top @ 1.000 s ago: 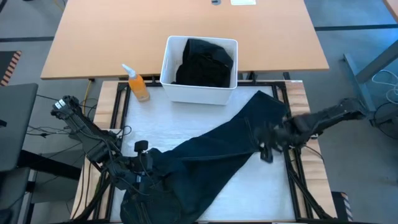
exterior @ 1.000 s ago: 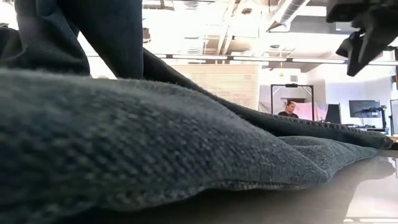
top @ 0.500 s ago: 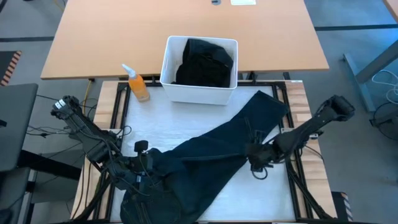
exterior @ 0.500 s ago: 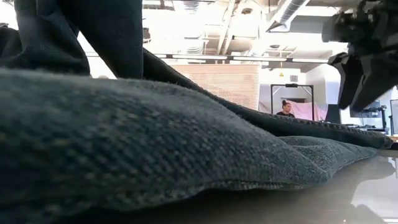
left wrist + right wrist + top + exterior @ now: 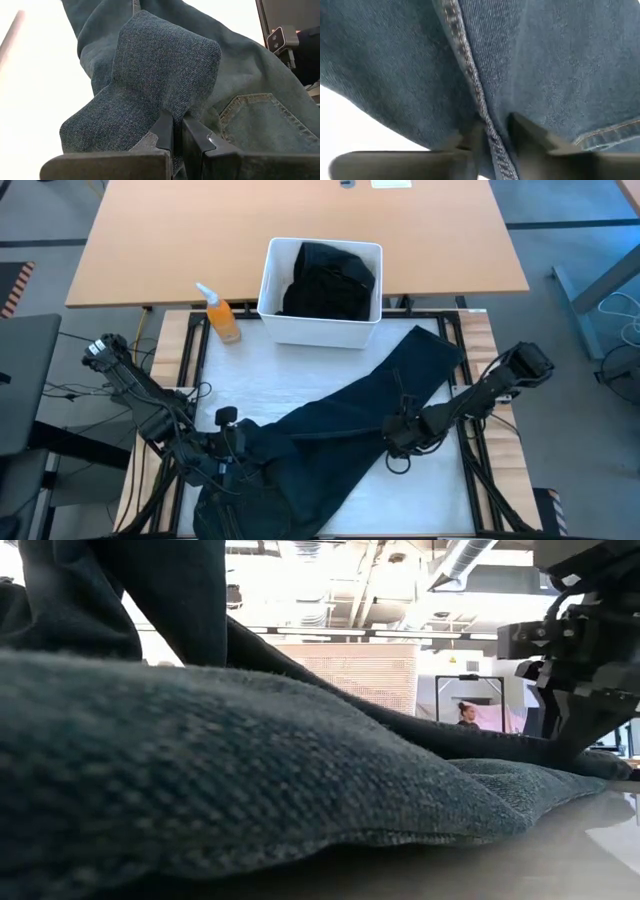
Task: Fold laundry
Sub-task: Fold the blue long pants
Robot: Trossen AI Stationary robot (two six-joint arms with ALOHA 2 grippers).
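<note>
- Table (image 5: 300,370): pale top with dark rails round the edge, carrying everything below.
- Dark navy trousers (image 5: 330,435): spread slantwise across the table, one leg reaching toward the far right corner, the waist end bunched at the near left edge and partly hanging off it.
- White plastic bin (image 5: 268,290): at the far edge, with black clothing (image 5: 330,280) heaped inside, not yet touched.
- Left gripper (image 5: 176,137): at the near left, fingers pressed fully together on a raised fold of denim beside the back pocket.
- Right gripper (image 5: 492,135): down on the right-hand leg near its lower edge, fingers (image 5: 535,135) straddling a stitched seam and partly closed around it; whether the cloth is truly pinched, cannot tell.
- Orange spray bottle (image 5: 222,315): just beside the bin's left wall, well apart from both arms.
- Judged risks:
  - Thick seam may slide out from between the right fingers if the pinch is shallow, letting the leg drop mid-fold.
  - Only the top layer may be caught, so that a lift peels one ply and leaves a twisted, uneven fold.
  - Pulling against the left hold may drag the bunched waist farther off the near edge.
  - A wide sweep with the leg may knock the bottle over.
</note>
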